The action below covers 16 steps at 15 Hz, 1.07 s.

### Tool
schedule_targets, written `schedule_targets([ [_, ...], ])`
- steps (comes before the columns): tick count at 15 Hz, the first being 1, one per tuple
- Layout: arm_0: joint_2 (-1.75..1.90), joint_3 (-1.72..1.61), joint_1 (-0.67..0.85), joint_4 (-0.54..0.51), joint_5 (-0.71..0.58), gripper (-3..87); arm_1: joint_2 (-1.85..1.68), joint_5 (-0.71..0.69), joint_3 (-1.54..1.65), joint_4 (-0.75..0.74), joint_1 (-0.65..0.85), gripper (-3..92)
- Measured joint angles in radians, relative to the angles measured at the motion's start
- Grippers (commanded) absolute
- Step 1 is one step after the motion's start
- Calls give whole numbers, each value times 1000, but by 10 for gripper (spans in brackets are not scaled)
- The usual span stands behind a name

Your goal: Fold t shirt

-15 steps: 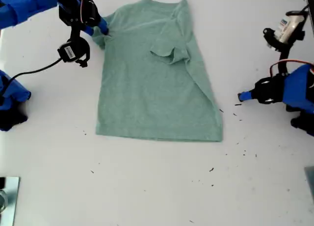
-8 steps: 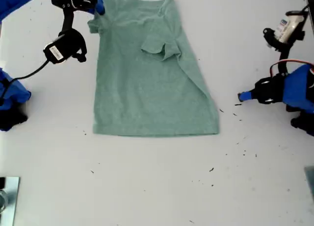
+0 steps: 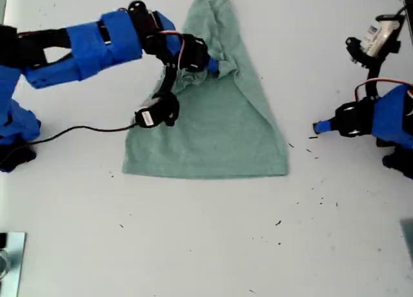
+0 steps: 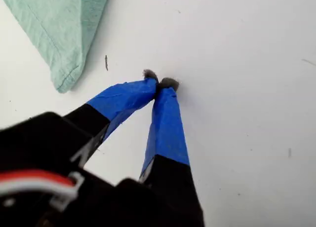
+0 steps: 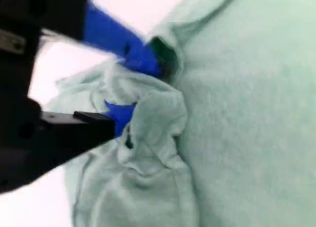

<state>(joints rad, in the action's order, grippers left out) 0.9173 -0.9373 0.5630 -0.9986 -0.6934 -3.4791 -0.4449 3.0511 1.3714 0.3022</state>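
White table (image 3: 193,245) carried the t shirt (image 3: 219,135); my second gripper (image 3: 210,68) pinched its bunched sleeve, risking slippage; my first gripper (image 4: 159,84) rested closed, empty.

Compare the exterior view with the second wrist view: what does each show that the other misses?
Only the exterior view shows the whole t shirt, its straight hem, and my first gripper shut, off the cloth at the exterior view's right. Only the second wrist view shows the bunched fabric wrapped over one of my second gripper's fingers. Both show my second gripper clamped on gathered cloth.
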Motion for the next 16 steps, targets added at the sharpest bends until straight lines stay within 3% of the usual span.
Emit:
schedule_targets([
  [1, -8, 12, 15, -5, 0, 317, 0, 0, 0, 0, 0, 20],
  [3, 101, 0, 48, -158, 0, 276, 0, 0, 0, 0, 0, 20],
  [5, 394, -114, 80, -279, 0, 86, 0, 3, 0, 0, 0, 20],
  [6, 568, -247, 98, -275, 0, 46, 0, 3, 0, 0, 0, 20],
  [7, 756, -449, 114, -216, 2, -2, 0, 3, 0, 0, 0, 20],
  [10, 1457, -1339, 98, 118, 92, -2, 0, 3, 0, 0, 0, 20],
  [13, 2111, -2094, -120, 161, 342, -2, -3, 20, 0, 0, -11, 20],
  [16, 2375, -2246, -173, 141, 414, -2, 43, 54, -95, 38, -41, 41],
])
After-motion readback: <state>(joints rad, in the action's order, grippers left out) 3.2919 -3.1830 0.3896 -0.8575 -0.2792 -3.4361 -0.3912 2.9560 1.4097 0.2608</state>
